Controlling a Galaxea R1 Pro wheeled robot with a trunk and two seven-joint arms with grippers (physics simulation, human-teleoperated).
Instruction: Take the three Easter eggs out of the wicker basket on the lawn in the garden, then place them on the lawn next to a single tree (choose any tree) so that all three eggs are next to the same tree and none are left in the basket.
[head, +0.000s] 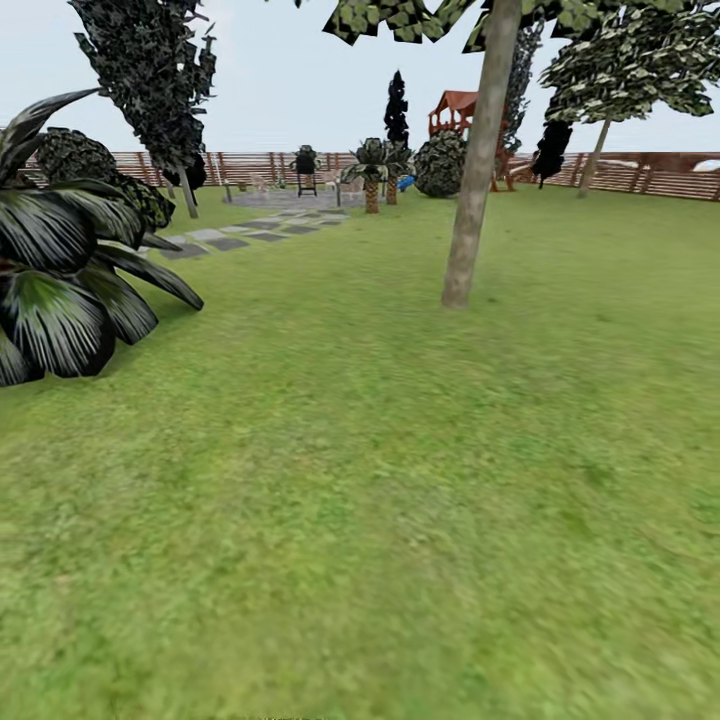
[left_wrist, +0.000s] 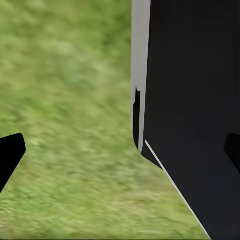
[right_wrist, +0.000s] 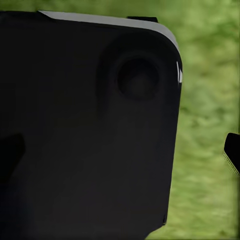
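The lawn (head: 380, 480) spreads out ahead as mottled green grass. A tree (head: 475, 200) with a straight pale grey-beige trunk stands on it ahead, slightly right of centre. The Easter eggs and the wicker basket are out of view. My left gripper (left_wrist: 121, 152) hangs open over grass, its dark fingertips (left_wrist: 10, 156) far apart, with a black part of the robot's body (left_wrist: 195, 100) beside it. My right gripper (right_wrist: 121, 152) is open too, with nothing between its fingers and the black body (right_wrist: 85, 125) behind it.
A large dark-leaved plant (head: 60, 290) crowds the left side. Grey stepping stones (head: 250, 232) lead to a patio far back. Small palms (head: 372, 172), a round bush (head: 440, 165), a play tower (head: 455, 110) and a wooden fence (head: 640, 175) line the far edge. Another tree (head: 600, 150) stands far right.
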